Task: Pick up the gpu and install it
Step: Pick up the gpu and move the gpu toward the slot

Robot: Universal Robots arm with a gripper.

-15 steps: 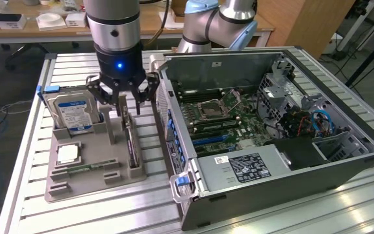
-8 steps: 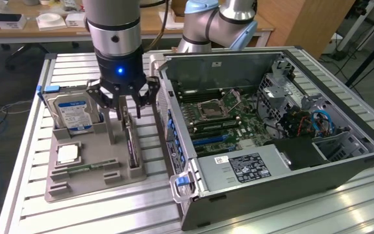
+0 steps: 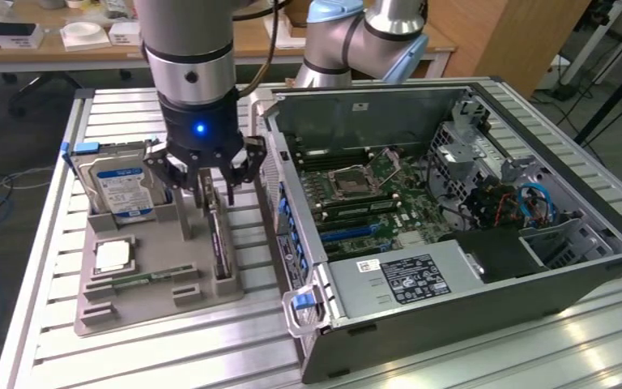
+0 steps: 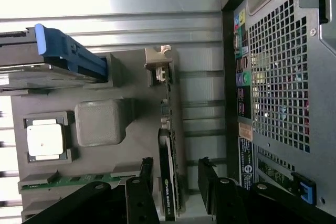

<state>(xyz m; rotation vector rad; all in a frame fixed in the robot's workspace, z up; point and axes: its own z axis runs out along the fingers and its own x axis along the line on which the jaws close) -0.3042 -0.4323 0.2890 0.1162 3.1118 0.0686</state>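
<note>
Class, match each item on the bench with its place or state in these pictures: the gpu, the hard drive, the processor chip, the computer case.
Items:
1 gpu
2 hard drive
3 processor chip
4 computer case

Places or states:
A lying flat in a square recess of the gray holder
B side open, motherboard showing
C on edge in a holder slot, straddled by the open claw
D upright in the holder, blue-white label facing out

Pairs: 1-C; 2-D; 3-A; 4-B

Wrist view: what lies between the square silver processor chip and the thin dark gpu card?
In the wrist view, a raised rounded grey block of the grey tray lies between them.
</note>
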